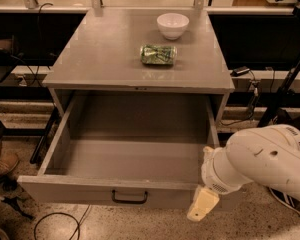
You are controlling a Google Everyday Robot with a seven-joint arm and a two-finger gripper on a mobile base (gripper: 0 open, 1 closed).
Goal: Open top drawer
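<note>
Camera view: open top drawer (135, 160), gripper (202, 204) just beside its front right corner, grip unclear.

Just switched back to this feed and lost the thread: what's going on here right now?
The robot's single arm is working at a grey cabinet. The top drawer stands pulled well out, its grey interior in full view. The gripper hangs low at the right end of the drawer's front panel, to the right of the black handle and not on it. On the cabinet top sit a white bowl and a green can or packet, both away from the arm.
</note>
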